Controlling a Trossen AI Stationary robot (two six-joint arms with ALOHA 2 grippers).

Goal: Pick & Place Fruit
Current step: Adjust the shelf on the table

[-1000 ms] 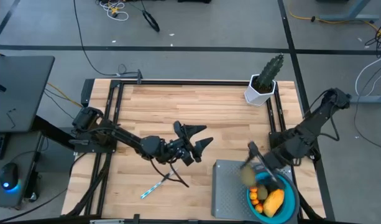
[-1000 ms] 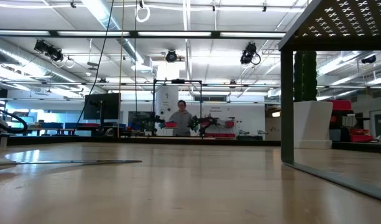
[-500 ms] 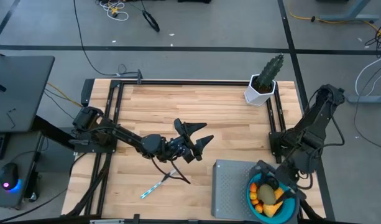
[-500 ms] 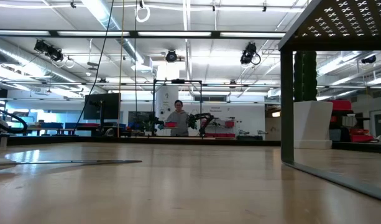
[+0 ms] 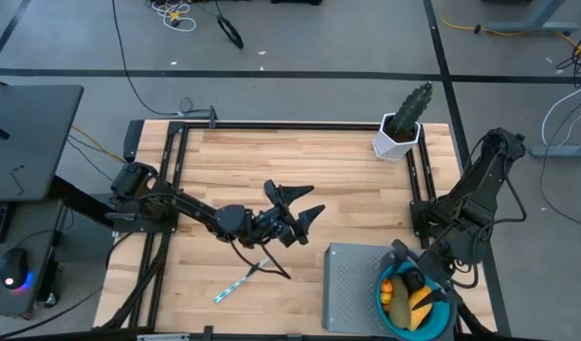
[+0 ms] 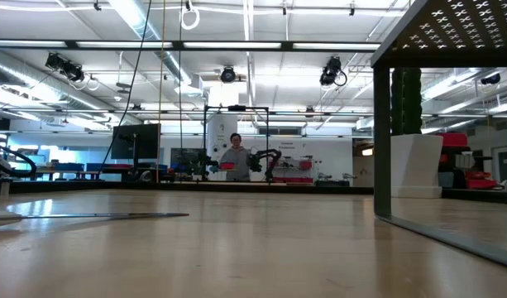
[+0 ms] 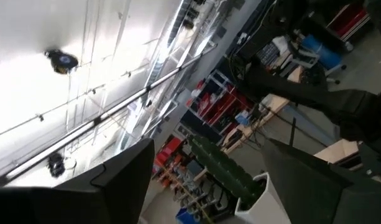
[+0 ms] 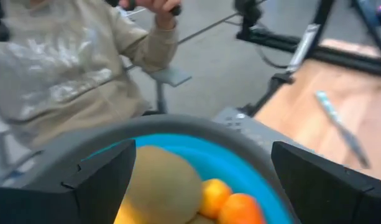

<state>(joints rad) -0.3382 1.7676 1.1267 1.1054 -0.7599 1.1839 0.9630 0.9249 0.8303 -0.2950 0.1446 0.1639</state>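
Right gripper (image 5: 415, 275) hangs directly over the blue bowl (image 5: 446, 317) at the near right corner of the table (image 5: 271, 170), fingers spread wide with nothing between them; in the right wrist view both dark fingers (image 8: 103, 180) flank the bowl's rim. The fruit (image 5: 408, 298) lies in the bowl: the olive-brown oval (image 8: 162, 186) against the near wall, small orange pieces (image 8: 230, 208) beside it, and the yellow piece (image 5: 418, 300) seen from above. The bowl sits on a grey perforated stand (image 5: 352, 284), raised off the wood, probably so the arm can reach it from above. Judgement: this is the release point of a placement, gripper open above the pile. Left gripper (image 5: 295, 204) waits mid-table, held above the wood, fingers splayed, empty, pointing toward the cactus in its white pot (image 5: 401, 123). A thin white-and-blue stick (image 5: 235, 284) lies on the wood near it, untouched. A person in a light sleeve (image 8: 66, 81) sits beyond the table edge.
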